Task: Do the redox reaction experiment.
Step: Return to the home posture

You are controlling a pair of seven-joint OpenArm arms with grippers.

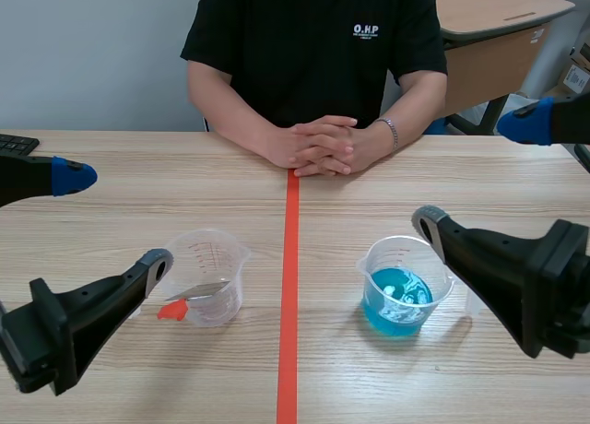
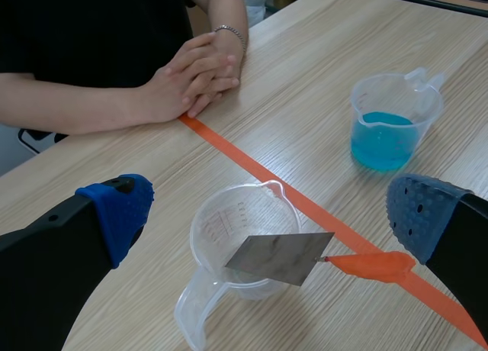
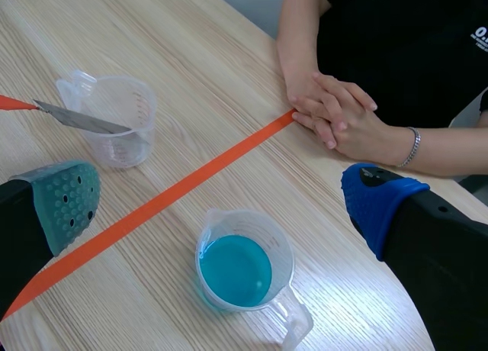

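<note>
Scene view: the clear cup [image 1: 207, 276] sits at 9 o'clock of the blue-liquid cup [image 1: 403, 286], one on each side of the tape line [image 1: 289, 304]. I'd guess that's one per arm. The metal plate [image 1: 198, 292] lies across the clear cup's rim with its orange handle [image 1: 171, 310] poking out, probably for easy grabbing.

Left wrist view: the left gripper [image 2: 271, 214] is spread wide and holding nothing, with the plate between its fingers.

Right wrist view: the right gripper [image 3: 221, 202] is wide apart and empty too. The blue-liquid cup is between its fingers and the clear cup at 10 o'clock.

Black left pincer [image 2: 271, 212] and right pincer [image 3: 221, 198] carry dotted blue pads [image 3: 380, 200].
</note>
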